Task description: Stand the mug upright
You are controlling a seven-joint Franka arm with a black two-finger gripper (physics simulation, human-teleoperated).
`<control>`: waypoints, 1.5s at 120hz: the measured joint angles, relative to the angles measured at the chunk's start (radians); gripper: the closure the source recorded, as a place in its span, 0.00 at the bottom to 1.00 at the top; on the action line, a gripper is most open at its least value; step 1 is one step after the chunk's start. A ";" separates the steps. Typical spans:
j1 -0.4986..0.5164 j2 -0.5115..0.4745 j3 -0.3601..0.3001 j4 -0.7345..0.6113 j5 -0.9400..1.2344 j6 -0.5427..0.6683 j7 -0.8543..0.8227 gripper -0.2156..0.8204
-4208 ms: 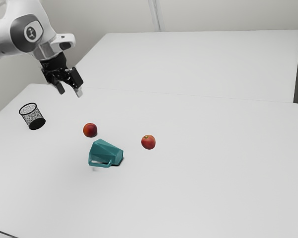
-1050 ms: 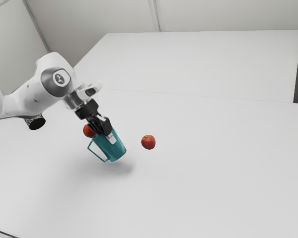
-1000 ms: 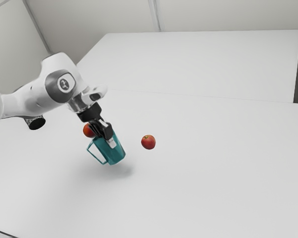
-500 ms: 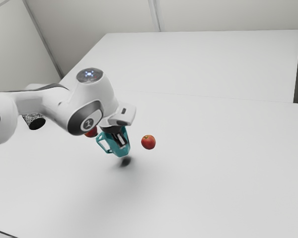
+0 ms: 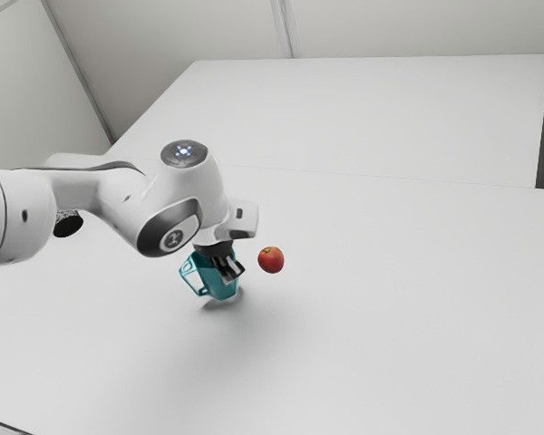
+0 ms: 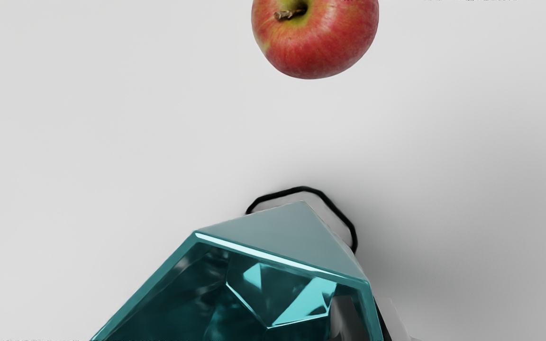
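I see a glossy teal, faceted mug [image 5: 219, 283], mouth up, leaning slightly, low at the white tabletop [image 5: 390, 344], its handle toward the exterior view's left.

Open gap between mug [image 5: 219, 286] and apple [image 5: 271, 261] (the latter an obstacle, mind); arm [image 5: 91, 201] stands before mesh bin [image 5: 68, 225].

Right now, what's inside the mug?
Inside the mug, the wrist view shows shiny, faceted teal walls and one of my fingers; the other is outside, the wall pinched between them. Whatever lies behind the inner one is covered.
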State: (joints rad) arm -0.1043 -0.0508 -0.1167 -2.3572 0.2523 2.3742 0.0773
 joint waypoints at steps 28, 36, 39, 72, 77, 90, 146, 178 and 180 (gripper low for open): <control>-0.001 0.024 -0.002 0.004 0.005 0.013 -0.069 0.96; -0.001 0.028 -0.002 0.004 0.005 0.016 -0.085 0.96; -0.002 0.030 -0.002 0.004 0.006 0.016 -0.091 0.96; -0.007 0.037 -0.002 0.004 -0.005 0.020 -0.128 0.74; -0.007 0.033 -0.001 0.004 -0.006 0.020 -0.131 0.68; -0.005 0.004 -0.004 0.001 -0.008 0.014 -0.138 0.58; -0.006 -0.043 -0.054 0.170 -0.045 -0.150 -0.153 0.30; -0.074 -0.051 0.102 0.402 -0.199 -0.365 -0.095 0.23; -0.074 -0.043 0.107 0.430 -0.203 -0.381 -0.089 0.23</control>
State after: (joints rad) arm -0.1787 -0.0935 -0.0098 -1.9272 0.0492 1.9928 -0.0119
